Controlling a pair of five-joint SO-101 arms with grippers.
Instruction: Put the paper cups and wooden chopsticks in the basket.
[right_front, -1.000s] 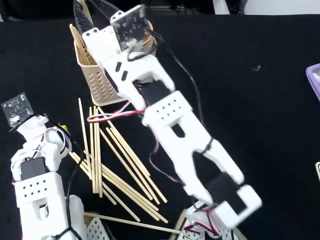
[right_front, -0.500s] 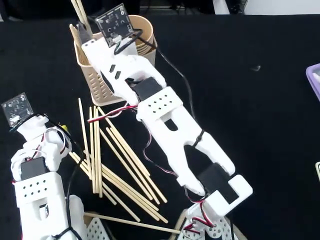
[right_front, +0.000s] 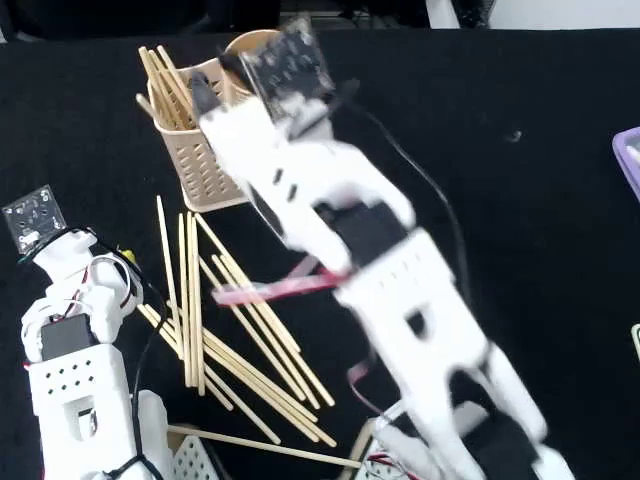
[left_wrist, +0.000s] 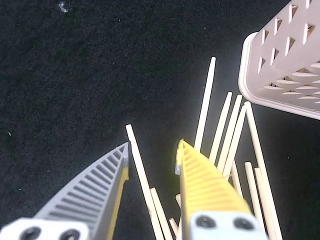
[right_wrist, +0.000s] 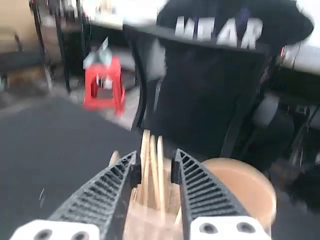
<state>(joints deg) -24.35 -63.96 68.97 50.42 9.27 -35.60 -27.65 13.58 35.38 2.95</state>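
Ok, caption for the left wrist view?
Open left gripper hovering over loose pale wooden chopsticks beside beige perforated basket.

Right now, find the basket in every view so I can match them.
High view: basket at the upper left, with the paper cup inside.
Left wrist view: basket beyond the loose chopsticks.
Right wrist view: basket under the end effector, with the paper cup inside.
Shared landmark: the wooden chopsticks.

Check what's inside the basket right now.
Wooden chopsticks stand leaning at one end of the basket, tips above the rim. A paper cup rim shows at the other end. The right arm hides the cup's body and the basket's middle.
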